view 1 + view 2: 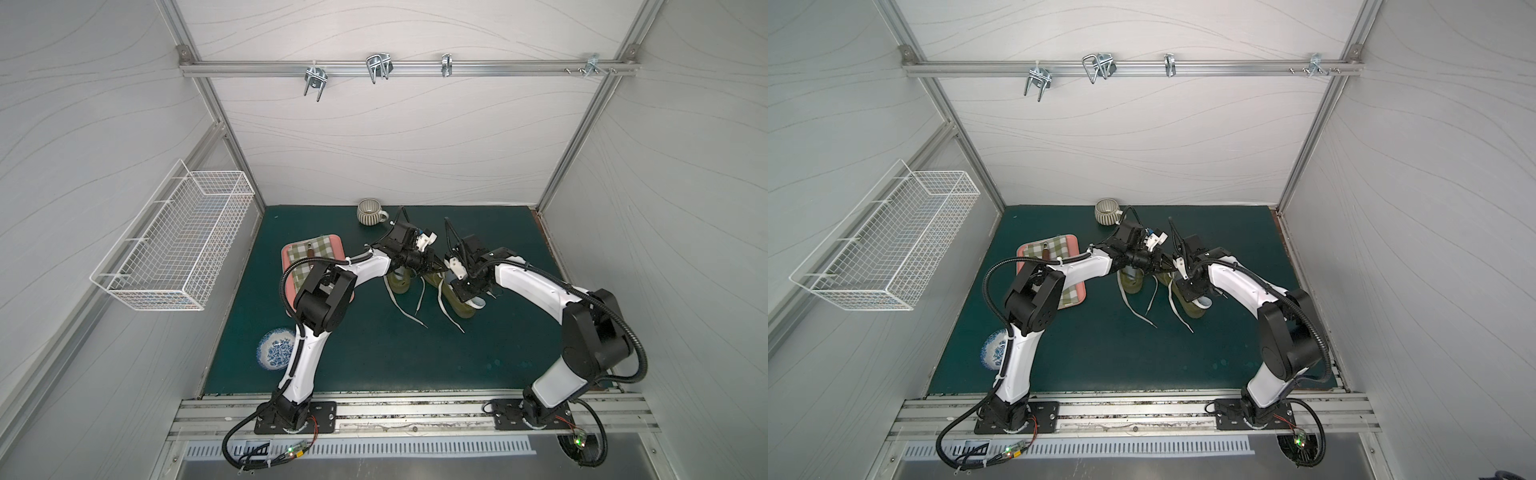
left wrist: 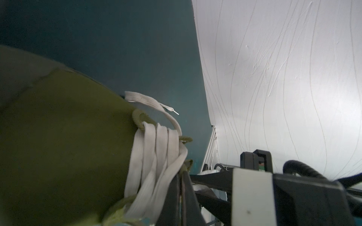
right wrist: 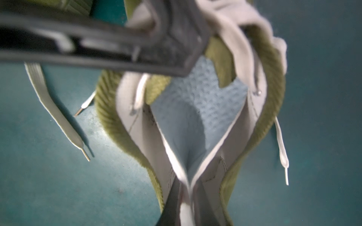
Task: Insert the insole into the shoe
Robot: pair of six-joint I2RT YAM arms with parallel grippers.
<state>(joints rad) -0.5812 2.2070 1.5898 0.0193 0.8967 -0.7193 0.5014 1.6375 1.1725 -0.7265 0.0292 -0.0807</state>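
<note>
Two olive shoes lie on the teal mat [image 1: 374, 357]. The task shoe [image 1: 460, 308] sits at 3 o'clock from the mat's centre, and the second shoe [image 1: 401, 286] is just beside it at 9 o'clock. In the right wrist view the pale blue insole [image 3: 195, 109] stands folded into a V inside the shoe's opening. The right gripper [image 3: 189, 185] is clamped on the insole's narrow end. The left gripper [image 2: 182, 187] is closed on the shoe's tongue among the white laces [image 3: 58, 117]. A mug [image 1: 370, 212] stands at 12 o'clock, a tray [image 1: 332, 241] with checked cloth at 9 o'clock, and a blue-patterned plate [image 1: 274, 349] at 8 o'clock.
</note>
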